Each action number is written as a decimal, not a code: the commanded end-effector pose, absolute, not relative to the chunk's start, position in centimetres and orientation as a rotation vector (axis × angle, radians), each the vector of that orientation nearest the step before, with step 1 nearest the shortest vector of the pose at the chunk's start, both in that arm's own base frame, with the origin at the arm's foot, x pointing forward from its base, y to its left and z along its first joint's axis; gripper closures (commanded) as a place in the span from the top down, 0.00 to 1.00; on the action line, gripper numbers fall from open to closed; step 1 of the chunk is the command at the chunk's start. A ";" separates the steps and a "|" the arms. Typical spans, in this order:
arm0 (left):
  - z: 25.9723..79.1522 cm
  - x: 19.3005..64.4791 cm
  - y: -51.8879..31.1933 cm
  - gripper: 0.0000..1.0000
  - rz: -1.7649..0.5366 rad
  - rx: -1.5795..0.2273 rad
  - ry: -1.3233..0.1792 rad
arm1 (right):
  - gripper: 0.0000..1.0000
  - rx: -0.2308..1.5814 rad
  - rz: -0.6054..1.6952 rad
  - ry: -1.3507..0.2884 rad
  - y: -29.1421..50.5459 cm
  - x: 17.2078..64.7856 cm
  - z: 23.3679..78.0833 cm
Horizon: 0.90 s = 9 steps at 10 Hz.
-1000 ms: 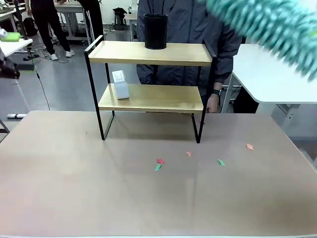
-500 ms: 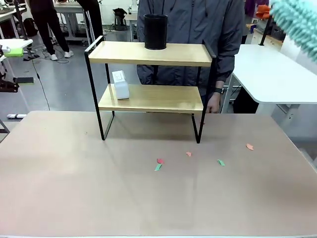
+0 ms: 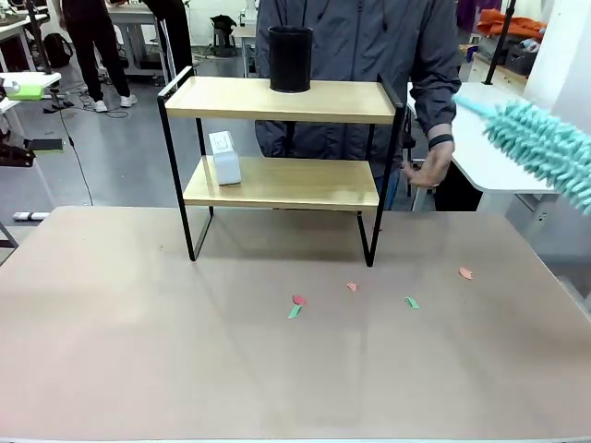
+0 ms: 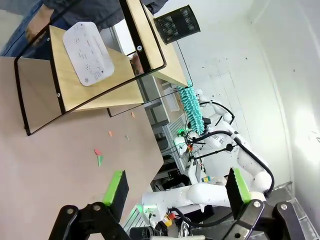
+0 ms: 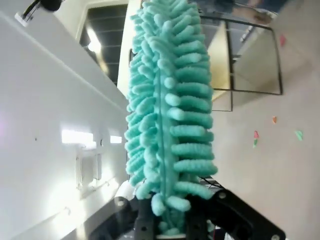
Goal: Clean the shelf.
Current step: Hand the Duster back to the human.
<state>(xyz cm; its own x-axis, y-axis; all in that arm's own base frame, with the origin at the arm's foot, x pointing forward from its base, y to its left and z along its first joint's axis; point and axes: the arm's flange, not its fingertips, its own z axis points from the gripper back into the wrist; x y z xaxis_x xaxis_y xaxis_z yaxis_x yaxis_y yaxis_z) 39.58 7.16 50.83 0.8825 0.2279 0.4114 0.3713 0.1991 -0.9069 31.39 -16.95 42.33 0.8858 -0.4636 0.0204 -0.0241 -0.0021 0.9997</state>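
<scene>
1. The shelf [image 3: 282, 157] stands upper centre in the front view, its four slim legs on the brown table [image 3: 277, 369], with a person close behind it; one of the person's hands [image 3: 429, 171] hangs just beside its right-hand frame

2. It is a two-tier rack of light wooden boards in a thin black metal frame. It looks stiff but light, and I judge a hard sideways push could slide or tip it

3. A black mesh cup [image 3: 290, 58] sits on the top board and a white device [image 3: 223, 157] on the lower board, toward its left end. Both look loose and light, so a sweep could knock them off

4. The right gripper [image 5: 167, 232] is clamped on the base of a teal microfibre duster [image 5: 167, 100], seen at the right edge of the front view [image 3: 545, 148], well apart from the shelf. Its fronds are soft and floppy and should bend against the boards

5. The left gripper [image 4: 175, 187] stands wide with nothing between its green pads

6. Coloured paper scraps [image 3: 297, 305] lie on the table in front of the shelf

7. If the shelf needs steadying, a frame upright seems the best hold
</scene>
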 end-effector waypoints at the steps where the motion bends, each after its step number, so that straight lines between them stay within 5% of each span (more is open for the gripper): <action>1: 50.8 39.8 7.1 1.00 -0.119 -1.402 -0.538 | 0.14 1.551 -0.427 -0.366 -17.6 31.3 41.9; 9: 50.8 39.8 7.1 1.00 -0.119 -1.402 -0.538 | 0.14 1.547 -0.433 -0.339 -16.9 31.5 41.3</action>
<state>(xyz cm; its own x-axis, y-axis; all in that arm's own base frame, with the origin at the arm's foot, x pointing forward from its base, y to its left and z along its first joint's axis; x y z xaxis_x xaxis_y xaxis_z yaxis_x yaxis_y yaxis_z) 39.56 7.22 50.78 0.8836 0.2271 0.4094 0.3700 0.1971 -0.9079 31.53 -17.31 40.74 0.8823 -0.4691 -0.0391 0.0321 -0.0230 0.9992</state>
